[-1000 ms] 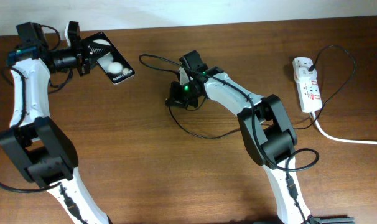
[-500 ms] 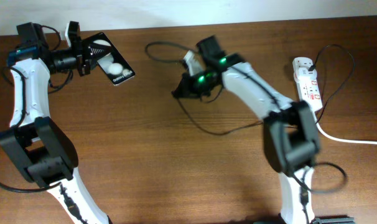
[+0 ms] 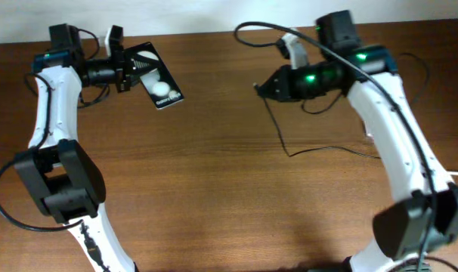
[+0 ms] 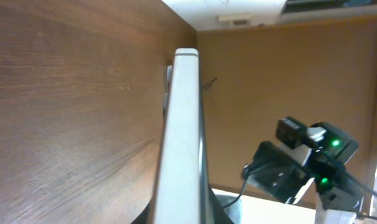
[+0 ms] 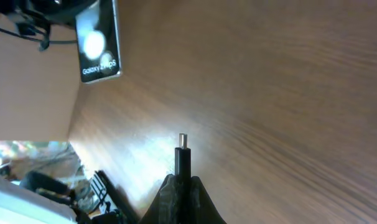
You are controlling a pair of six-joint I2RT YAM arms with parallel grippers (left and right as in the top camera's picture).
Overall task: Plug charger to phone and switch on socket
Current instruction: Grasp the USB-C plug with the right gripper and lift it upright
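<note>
left pincer (image 3: 125, 64) clamps phone (image 3: 159, 75) steady for mating | right pincer (image 5: 181, 185) pinches charger (image 5: 183, 152), tip forward; my target lies ahead-left

Brown wood-grain table (image 3: 214, 196), matte, with a bright light patch showing in the right wrist view. A slack stretch of the thin black cable of the charger (image 3: 291, 154) lies directly on the wood right of centre, bending at a corner and running right until it passes under the right arm. The phone (image 3: 159, 76) sits near the far-left edge, face up and angled, and is lifted clear of the wood.
</note>
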